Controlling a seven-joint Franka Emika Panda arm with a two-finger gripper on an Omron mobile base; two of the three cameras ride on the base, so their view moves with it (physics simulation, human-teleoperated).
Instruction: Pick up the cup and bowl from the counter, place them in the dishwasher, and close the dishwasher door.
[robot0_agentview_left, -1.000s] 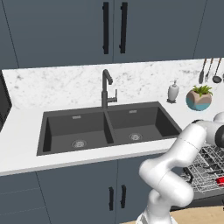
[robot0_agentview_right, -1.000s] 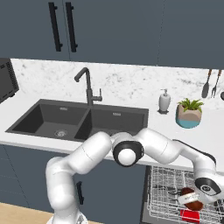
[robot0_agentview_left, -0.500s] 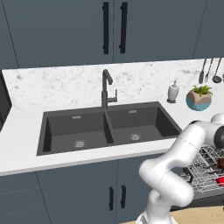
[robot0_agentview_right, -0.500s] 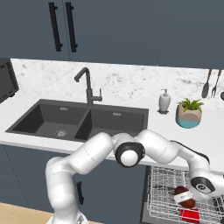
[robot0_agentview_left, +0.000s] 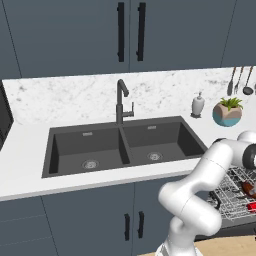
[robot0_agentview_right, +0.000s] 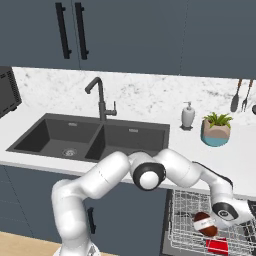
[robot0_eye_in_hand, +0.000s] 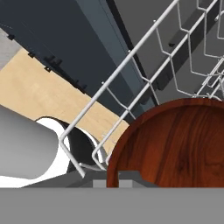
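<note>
You have the gripper (robot0_agentview_right: 209, 224) low at the lower right of the right base view, down inside the pulled-out wire rack (robot0_agentview_right: 186, 220) of the dishwasher, its fingers drawn together on the rim of the bowl (robot0_agentview_right: 204, 222). In the hand view that bowl (robot0_eye_in_hand: 175, 144) takes up the lower right: round, smooth, with a reddish-brown wood grain, its curved edge running straight down between the dark finger tips (robot0_eye_in_hand: 127, 178) at the bottom. Behind it you see thin grey wires of the rack (robot0_eye_in_hand: 131, 83) crossing in a grid, and pale wooden floor (robot0_eye_in_hand: 39, 94) at the left.

A small red object (robot0_agentview_right: 216, 245), boxy in outline, lies in the rack just below the bowl; it may be the cup, though it is too small for you to be sure. In the left base view the rack (robot0_agentview_left: 232, 192) sits at the right edge with red-brown shapes in it.

The counter (robot0_agentview_right: 170, 145) is plain white. Set into it is a matte dark grey double sink (robot0_agentview_right: 90, 137) with a slim black faucet (robot0_agentview_right: 100, 97). At the right of the counter stand a pale soap dispenser (robot0_agentview_right: 188, 115) and a potted plant (robot0_agentview_right: 216, 129) in a teal-and-beige pot.
</note>
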